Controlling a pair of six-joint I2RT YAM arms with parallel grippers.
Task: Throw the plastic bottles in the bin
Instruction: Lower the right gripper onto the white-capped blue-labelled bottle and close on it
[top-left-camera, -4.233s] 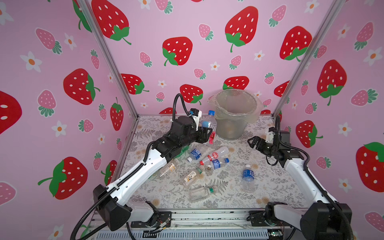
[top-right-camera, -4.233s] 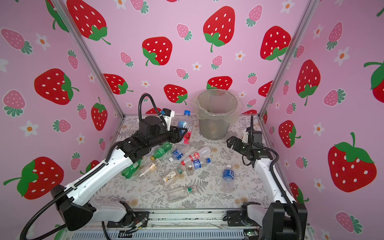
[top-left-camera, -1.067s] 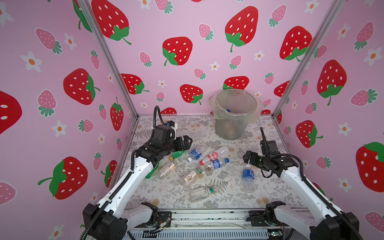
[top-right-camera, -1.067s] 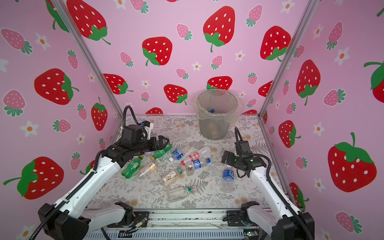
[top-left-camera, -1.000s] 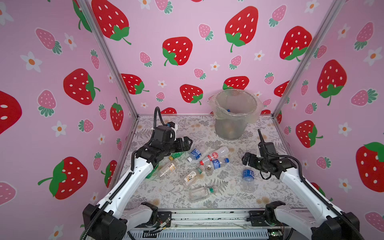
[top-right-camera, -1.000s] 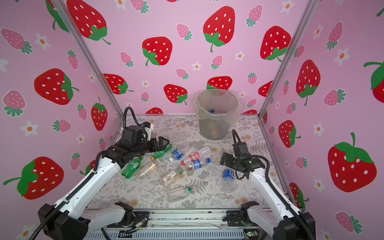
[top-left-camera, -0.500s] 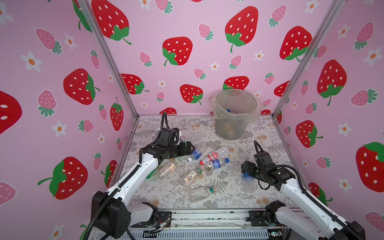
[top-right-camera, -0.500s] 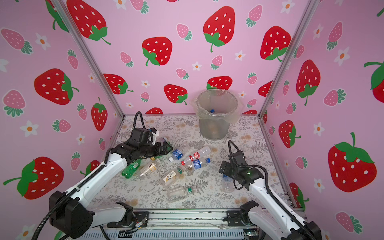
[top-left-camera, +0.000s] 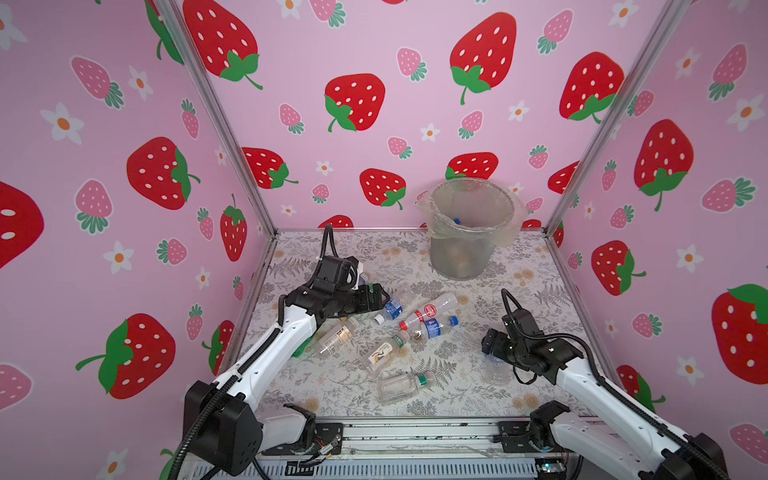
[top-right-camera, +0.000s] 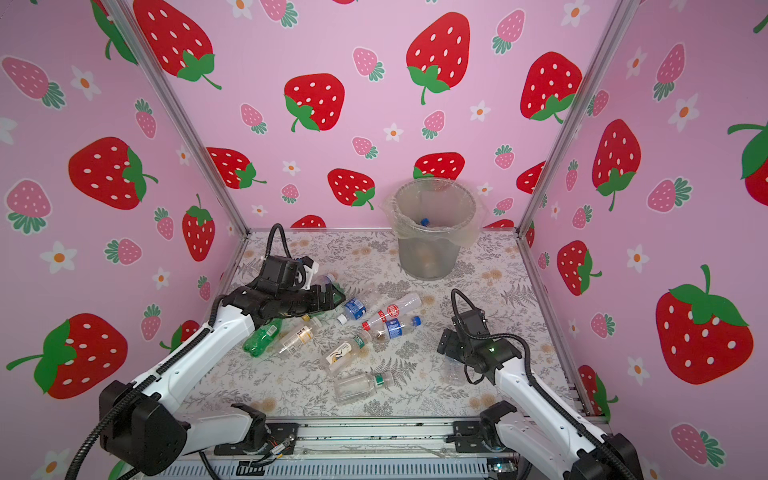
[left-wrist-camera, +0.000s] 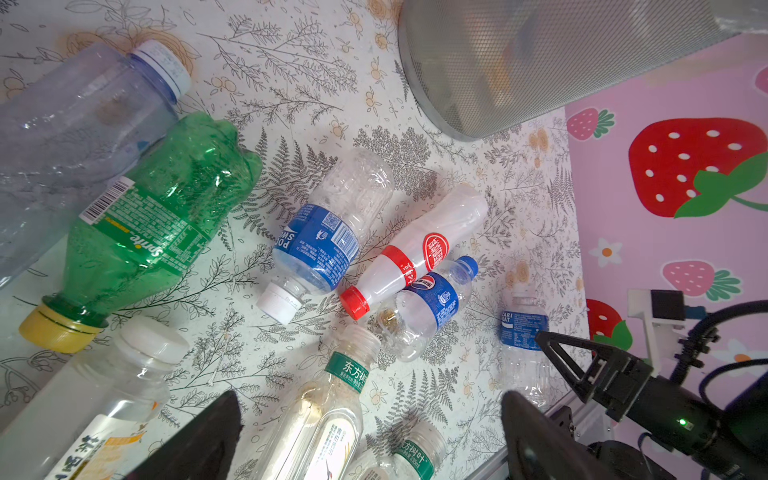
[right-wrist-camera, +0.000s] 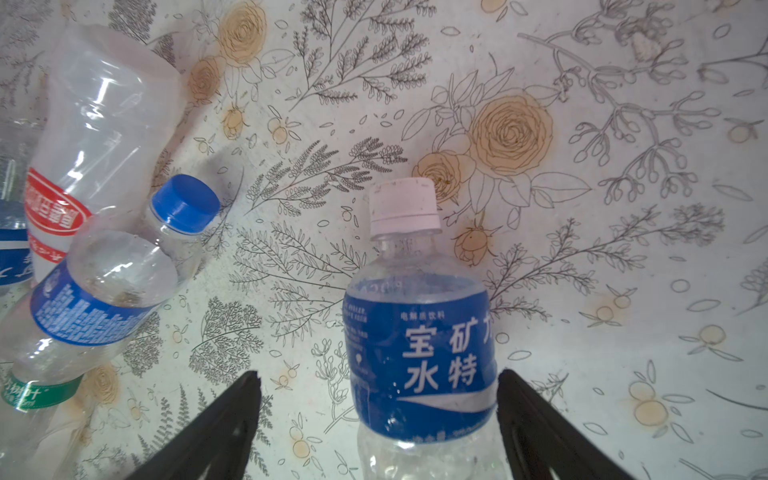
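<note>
Robot test booth, strawberry-print walls, aluminium frame

Readable labels on the bottles

Between the fingers of the right gripper, the blue-label bottle reads "宝矿…水特" under small "电解质饮料". Its other side shows "CARI" over "EAT". Near the left gripper, the green bottle says "Sprite". Ahead of it, the white-capped bottle shows "POC… SW…", and the green-banded bottle reads "东方树".
</note>
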